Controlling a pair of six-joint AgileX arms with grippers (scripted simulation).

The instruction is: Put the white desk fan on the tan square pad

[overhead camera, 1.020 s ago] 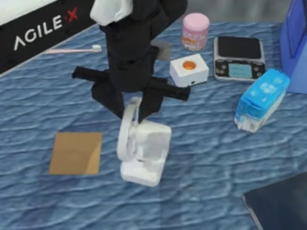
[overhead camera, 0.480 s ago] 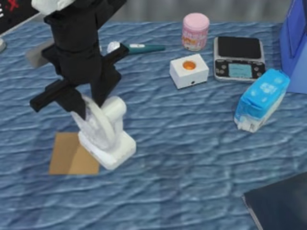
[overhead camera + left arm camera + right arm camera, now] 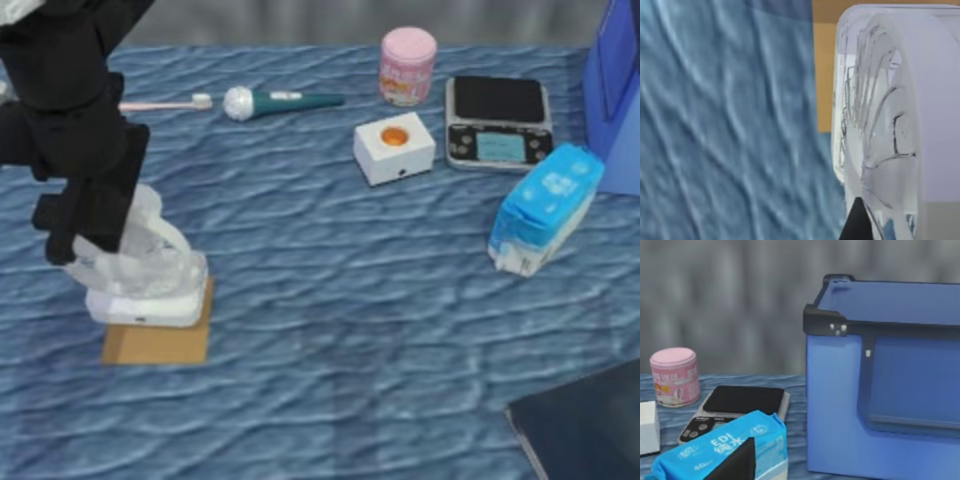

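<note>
left gripper (image 3: 95, 235) clamped on white desk fan (image 3: 145, 270) | carried from mid-table, base now over tan square pad (image 3: 160, 343), far edge | release pending | right gripper parked off-view, jaws untellable

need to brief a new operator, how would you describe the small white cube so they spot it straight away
Start at the blue bin on the table's right side, then move left past the black digital scale. The small white cube sits just left of the scale, below the pink jar. Only it has an orange circle on top.
</note>
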